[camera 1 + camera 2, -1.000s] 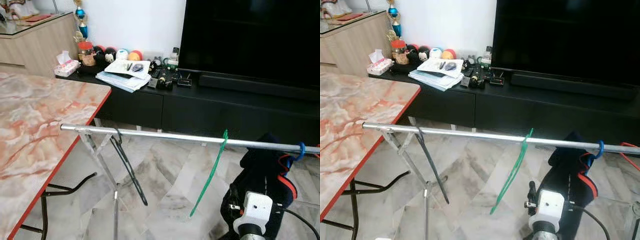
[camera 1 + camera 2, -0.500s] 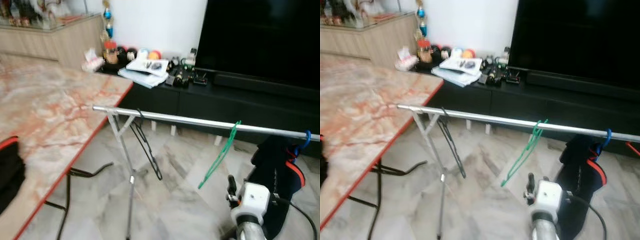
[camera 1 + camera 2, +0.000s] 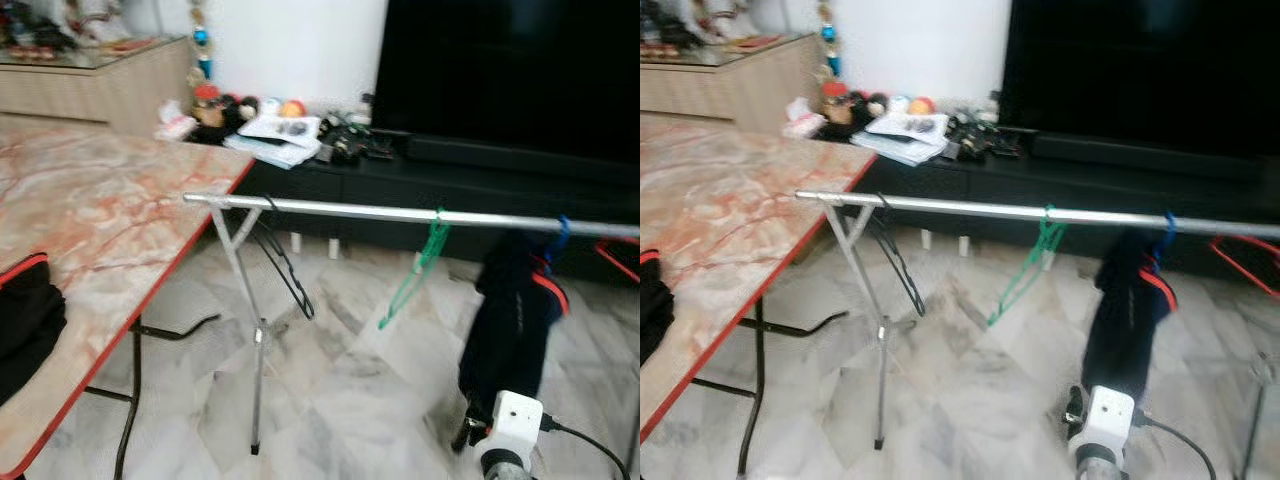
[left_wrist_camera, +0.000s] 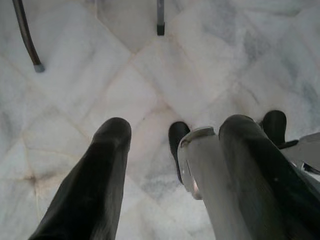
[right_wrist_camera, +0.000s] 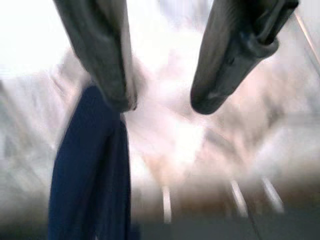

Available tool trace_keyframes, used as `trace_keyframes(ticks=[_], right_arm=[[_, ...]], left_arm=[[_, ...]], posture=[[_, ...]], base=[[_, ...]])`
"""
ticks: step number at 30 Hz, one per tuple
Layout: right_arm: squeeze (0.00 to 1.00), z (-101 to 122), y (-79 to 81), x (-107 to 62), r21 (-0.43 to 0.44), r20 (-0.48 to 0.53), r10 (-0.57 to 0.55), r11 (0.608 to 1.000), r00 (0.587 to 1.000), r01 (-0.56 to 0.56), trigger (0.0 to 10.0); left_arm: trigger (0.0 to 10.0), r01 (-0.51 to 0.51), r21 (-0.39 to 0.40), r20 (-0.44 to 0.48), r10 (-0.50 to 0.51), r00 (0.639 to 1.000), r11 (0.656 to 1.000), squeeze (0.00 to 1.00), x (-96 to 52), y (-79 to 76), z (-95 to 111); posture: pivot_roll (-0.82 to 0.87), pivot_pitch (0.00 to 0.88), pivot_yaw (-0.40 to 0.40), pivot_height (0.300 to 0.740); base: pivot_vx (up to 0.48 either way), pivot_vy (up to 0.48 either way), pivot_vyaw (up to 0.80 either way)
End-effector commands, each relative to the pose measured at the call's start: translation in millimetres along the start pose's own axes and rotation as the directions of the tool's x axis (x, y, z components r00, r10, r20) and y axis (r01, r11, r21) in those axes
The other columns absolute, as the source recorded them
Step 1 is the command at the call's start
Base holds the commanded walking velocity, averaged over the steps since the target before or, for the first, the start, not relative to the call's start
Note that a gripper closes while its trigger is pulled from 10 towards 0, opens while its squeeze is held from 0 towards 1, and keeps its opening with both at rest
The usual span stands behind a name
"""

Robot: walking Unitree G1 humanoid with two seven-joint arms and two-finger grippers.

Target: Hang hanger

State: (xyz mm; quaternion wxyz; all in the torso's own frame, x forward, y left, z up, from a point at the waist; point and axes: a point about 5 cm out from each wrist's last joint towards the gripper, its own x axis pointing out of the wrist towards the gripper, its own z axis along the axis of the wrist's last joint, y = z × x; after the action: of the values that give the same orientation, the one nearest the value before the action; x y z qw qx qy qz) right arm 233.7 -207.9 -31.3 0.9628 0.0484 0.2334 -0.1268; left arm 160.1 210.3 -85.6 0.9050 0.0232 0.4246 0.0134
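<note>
left eye view: green hanger (image 3: 418,270) on rail (image 3: 400,213)

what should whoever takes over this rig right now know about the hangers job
Left gripper: open, empty, pointing at the marble floor.
Right gripper: open, empty, low beside the dark garment.
Rail: carries a black hanger, a green hanger, and the garment on a blue hanger.
Done: those three hang. A red hanger sits at the far right; its hook is unclear.
Left: check it.
</note>
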Motion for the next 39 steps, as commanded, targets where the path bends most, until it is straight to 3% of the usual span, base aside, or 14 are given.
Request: trace_keyframes(ticks=[1,6,13,20,28,30,33,37,39], right_arm=[[0.0,-9,5.9,-0.3,-0.026,-0.058,0.033,0.999,0.998,-0.034,10.0],[0.0,-38,9.4,-9.0,-0.092,-0.211,0.088,0.99,0.973,-0.11,10.0],[0.0,-69,6.4,-25.8,-0.146,-0.352,0.103,0.976,0.93,-0.163,10.0],[0.0,-75,7.1,-29.5,-0.131,-0.385,0.098,0.978,0.918,-0.16,10.0],[0.0,-75,-2.7,-28.8,-0.133,-0.407,0.095,0.978,0.909,-0.162,10.0],[0.0,-75,-8.0,-28.7,-0.133,-0.417,0.086,0.979,0.905,-0.154,10.0],[0.0,-76,-11.3,-29.9,-0.132,-0.428,0.083,0.979,0.9,-0.153,10.0],[0.0,-81,-14.3,-33.5,-0.133,-0.446,0.078,0.979,0.891,-0.153,10.0],[0.0,-87,-16.5,-37.9,-0.138,-0.468,0.073,0.978,0.881,-0.154,10.0]], left_arm=[[10.0,-0.006,-0.019,-0.028,0.005,1.0,1.0,0.0,-1.9,-0.3,-8],[10.0,-0.002,-0.007,-0.028,0.002,1.0,1.0,0.0,-1.2,1.2,-5],[10.0,0.007,0.0,-0.028,-0.007,1.0,1.0,0.0,1.1,-1.9,0],[10.0,0.012,0.0,-0.047,-0.012,0.999,1.0,0.0,0.3,-3.7,-5],[10.0,0.013,0.007,-0.056,-0.013,0.998,1.0,0.0,0.4,-5.9,-6],[10.0,0.012,0.056,-0.054,-0.009,0.998,0.998,0.0,0.6,-5.7,-5],[10.0,0.019,0.071,-0.067,-0.015,0.998,0.997,0.0,0.6,-6.0,-6],[10.0,0.004,0.026,-0.082,-0.002,0.997,1.0,0.0,0.3,-4.6,-8],[10.0,0.013,0.048,-0.082,-0.01,0.997,0.999,0.0,0.5,-4.2,-8]], posture=[[0.01,0.066,-0.004,0.74],[0.0,0.068,0.01,0.74],[0.01,0.076,0.006,0.74],[0.0,0.072,0.003,0.74],[0.0,0.057,0.0,0.74],[-0.01,0.041,0.005,0.74],[-0.01,0.03,0.008,0.74],[-0.01,0.018,0.009,0.74],[-0.01,0.01,0.011,0.74]], base=[[-0.247,0.0,0.0],[-0.245,0.0,0.0],[-0.035,0.0,0.0],[0.0,0.0,-0.06],[0.0,0.0,-0.79],[0.0,-0.184,-0.79],[0.0,-0.442,-0.79],[0.0,-0.24,-0.79],[0.0,0.0,-0.79]])
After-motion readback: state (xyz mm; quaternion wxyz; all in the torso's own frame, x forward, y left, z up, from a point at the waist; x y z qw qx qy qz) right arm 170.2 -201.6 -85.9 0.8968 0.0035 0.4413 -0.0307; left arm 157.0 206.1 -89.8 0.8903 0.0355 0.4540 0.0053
